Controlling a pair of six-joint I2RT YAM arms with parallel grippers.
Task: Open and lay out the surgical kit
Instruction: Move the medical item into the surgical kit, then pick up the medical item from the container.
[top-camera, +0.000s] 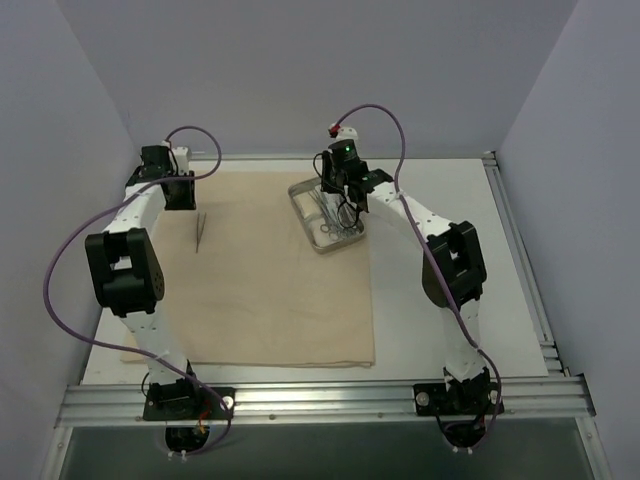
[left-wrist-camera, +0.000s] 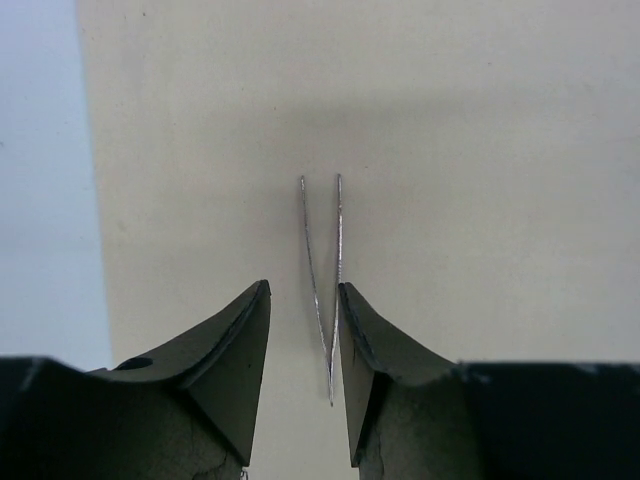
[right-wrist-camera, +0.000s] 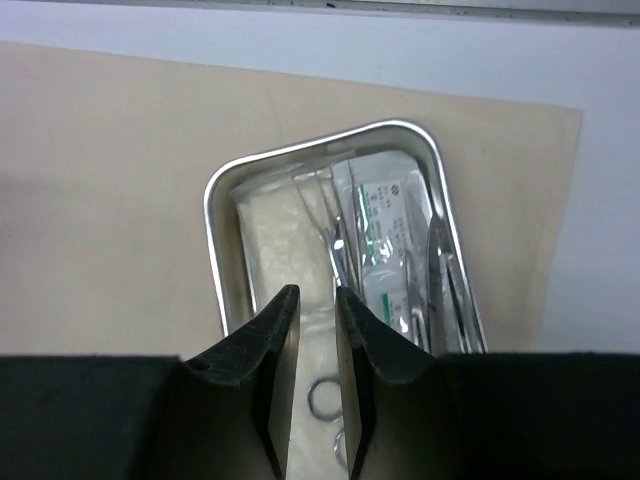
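Observation:
The beige cloth wrap (top-camera: 270, 300) lies spread flat on the table. Thin metal tweezers (left-wrist-camera: 325, 270) rest on it, their joined end below the fingers of my open left gripper (left-wrist-camera: 303, 287), touching neither finger. From above, the tweezers (top-camera: 200, 232) lie just beside the left gripper (top-camera: 186, 200). The steel tray (right-wrist-camera: 212, 250) sits at the cloth's far right corner, holding a white gauze pad (right-wrist-camera: 270, 240), a clear packet (right-wrist-camera: 385, 225) and thin steel instruments (right-wrist-camera: 440, 270). My right gripper (right-wrist-camera: 317, 292) hovers over the tray with a narrow gap, above a ring handle (right-wrist-camera: 325, 400).
A metal rail (top-camera: 320, 400) runs along the near edge by both arm bases. Grey walls close in the left, right and back. The white tabletop (top-camera: 450, 200) shows to the right of the cloth. Purple cables loop off both arms.

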